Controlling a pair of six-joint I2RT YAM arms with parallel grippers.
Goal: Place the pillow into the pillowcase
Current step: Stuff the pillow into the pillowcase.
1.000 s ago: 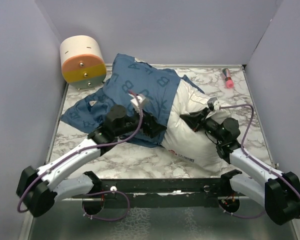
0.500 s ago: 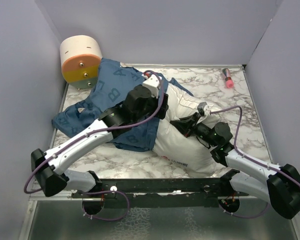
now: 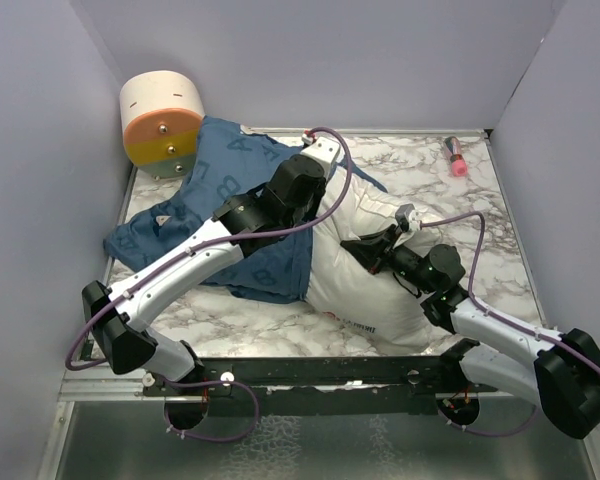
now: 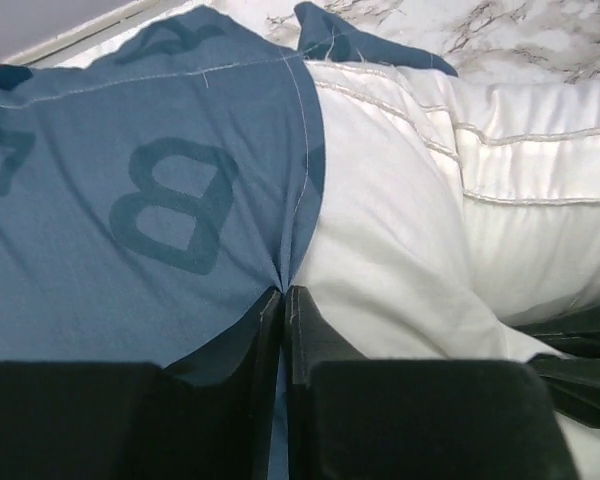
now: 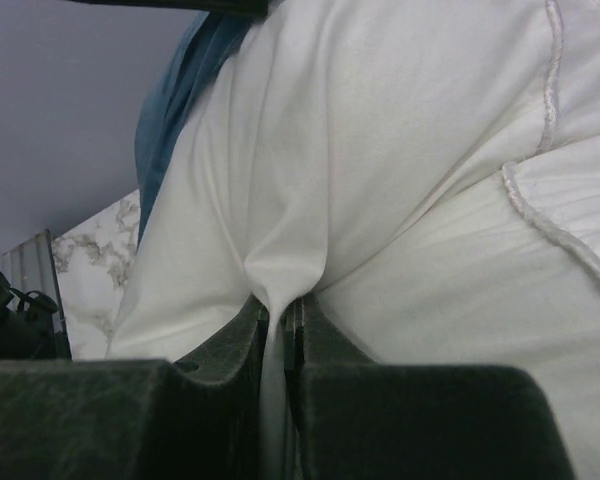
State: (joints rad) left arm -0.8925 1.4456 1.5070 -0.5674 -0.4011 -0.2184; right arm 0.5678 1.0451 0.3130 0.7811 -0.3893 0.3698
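Observation:
The white pillow (image 3: 375, 285) lies on the right half of the table, its far left part tucked under the dark blue pillowcase (image 3: 220, 205). In the left wrist view my left gripper (image 4: 283, 292) is shut on the pillowcase (image 4: 130, 200) at its stitched hem, right where the blue cloth meets the pillow (image 4: 410, 220). From the top view its fingertips are hidden under the wrist. My right gripper (image 3: 365, 250) is shut on a pinched fold of the pillow (image 5: 400, 150); the fold runs down between the jaws of the right gripper (image 5: 277, 300). A strip of pillowcase (image 5: 175, 100) shows behind.
A cream, orange and yellow cylinder (image 3: 162, 125) stands at the back left corner, touching the pillowcase. A small pink object (image 3: 455, 157) lies at the back right. Grey walls close in on three sides. Bare marble table (image 3: 230, 310) shows at the front left.
My left arm swung from the pillowcase's near edge toward the back, over its hem, and its open jaws closed on the blue cloth. The pillow and right gripper shifted slightly left.

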